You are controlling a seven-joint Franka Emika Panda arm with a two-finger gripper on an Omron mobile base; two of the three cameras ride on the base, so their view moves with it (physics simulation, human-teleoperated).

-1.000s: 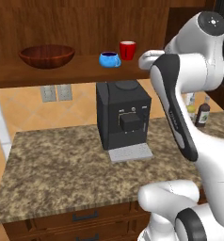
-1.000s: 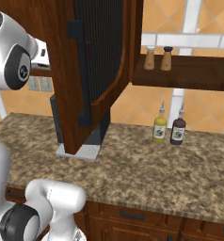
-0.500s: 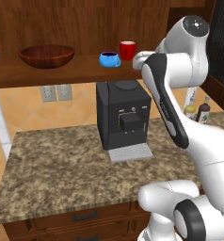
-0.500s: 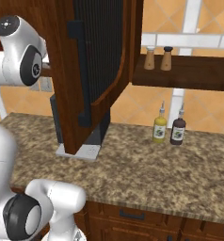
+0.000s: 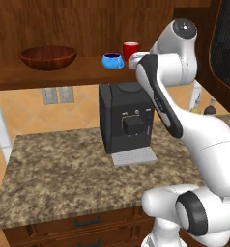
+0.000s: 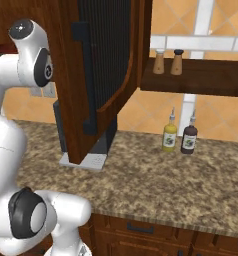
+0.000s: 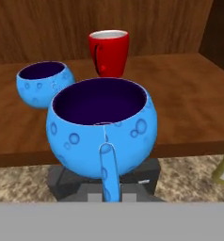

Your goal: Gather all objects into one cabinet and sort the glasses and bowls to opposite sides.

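Note:
A bright-blue cup (image 7: pixel 102 127) hangs close before the hand camera with its handle toward me, just off the front edge of the cabinet shelf (image 7: pixel 189 117); it hides my fingertips. My gripper (image 5: pixel 134 61) is at the shelf's right part, shut on that cup. On the shelf stand a second blue cup (image 7: pixel 41 84) (image 5: pixel 112 61) and, behind it, the red cup (image 7: pixel 109 52) (image 5: pixel 131 50). The wide brown wooden bowl (image 5: pixel 48 56) rests at the shelf's left end. The cabinet door (image 6: pixel 106 65) with its black handle (image 6: pixel 86 80) stands wide open.
A black coffee machine (image 5: pixel 126 120) stands on the granite counter (image 5: pixel 54 169) directly under the shelf and my hand. Two sauce bottles (image 6: pixel 170 135) stand at the counter's back right. Two shakers (image 6: pixel 167 61) sit on the thin wall shelf (image 6: pixel 206 80).
The arm has swung left and in toward the shelf, bringing the hand close to the blue and red cups. The bowl and the cups on the shelf have not moved.

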